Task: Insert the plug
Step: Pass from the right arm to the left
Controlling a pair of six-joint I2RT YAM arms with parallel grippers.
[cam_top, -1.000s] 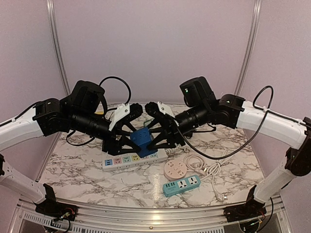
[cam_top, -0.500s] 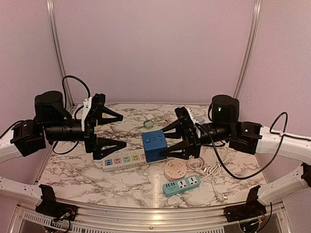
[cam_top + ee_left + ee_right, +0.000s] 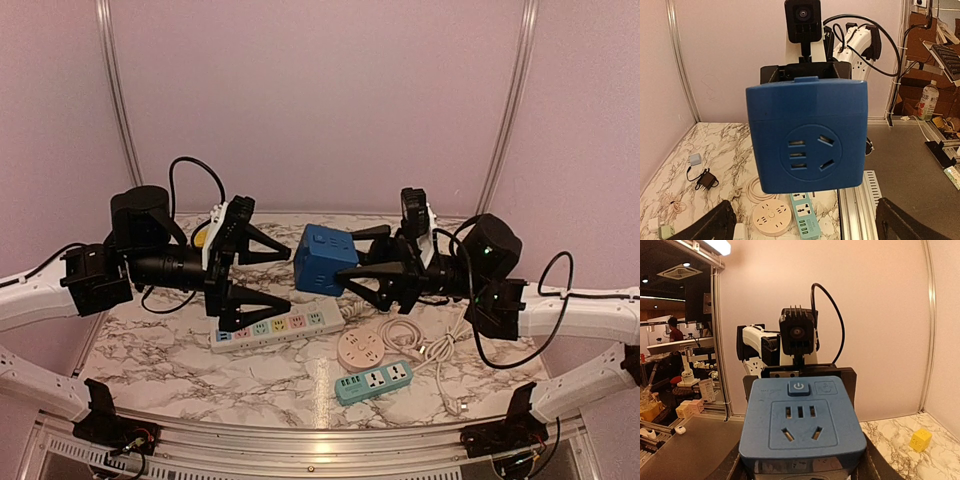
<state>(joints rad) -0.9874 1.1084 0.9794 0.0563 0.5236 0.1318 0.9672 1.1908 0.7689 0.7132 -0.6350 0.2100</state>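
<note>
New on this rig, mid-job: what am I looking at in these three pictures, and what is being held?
Two robot arms sit at a marble table. The wide picture looks down from behind them; the other two come from wrist cameras. The right end effector holds a blue cube socket in the air; it fills both wrist views. The left end effector is open and empty. On the table lie a white power strip, a round socket, a teal strip and a coiled cable.

We log white-shelled left arm [image 3: 30, 296] and right arm [image 3: 580, 312], black joint housings [image 3: 140, 210], black triangular-fingered left pincer [image 3: 288, 278] and right pincer [image 3: 348, 262], looping black cable [image 3: 195, 158], small green LED [image 3: 487, 250] on right arm.
</note>
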